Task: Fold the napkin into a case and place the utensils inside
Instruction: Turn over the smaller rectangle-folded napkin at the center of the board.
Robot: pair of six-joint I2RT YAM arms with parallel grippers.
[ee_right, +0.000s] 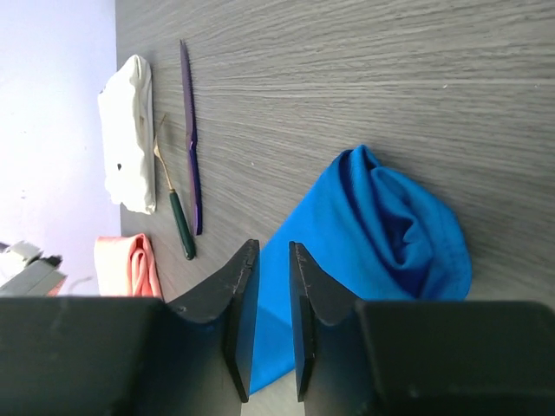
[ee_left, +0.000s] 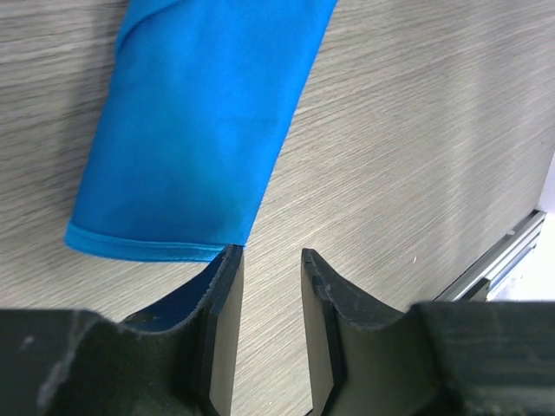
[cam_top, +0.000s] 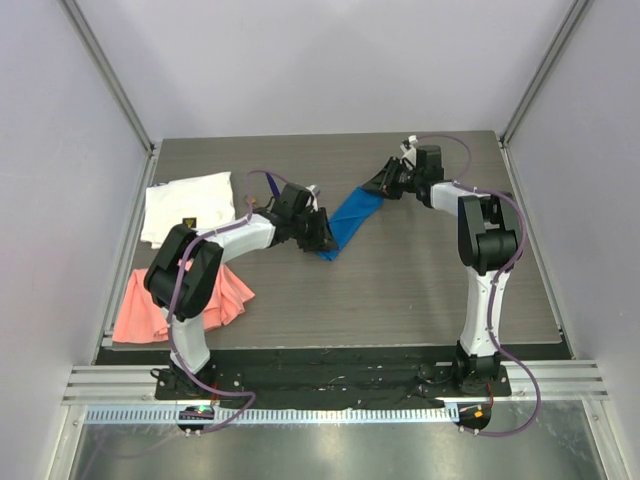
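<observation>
Blue case (cam_top: 352, 215) was laid diagonally at bench (cam_top: 400, 290) centre-back. Left claw (ee_left: 271, 253) was held apart, empty, at its near end. Right claw (ee_right: 273, 247) was narrowly apart over the far end. Utensils (ee_right: 188, 130) were left lying towards the left edge, nearer the left arm.

Top view: both ends of the case (cam_top: 350, 215) are covered, the near one by the left pincer (cam_top: 322, 238), the far one by the right pincer (cam_top: 388, 180). The salmon-pink cloth (cam_top: 140, 310) is partly masked by the left arm (cam_top: 200, 265).

Left wrist view: the case is cut off by the upper edge.

Right wrist view: the case's near part is hidden behind the right pincer; whether cloth is pinched between its fingers cannot be determined. The white cloth (ee_right: 130, 130) bears a dark label (ee_right: 119, 166), too small to be read.
</observation>
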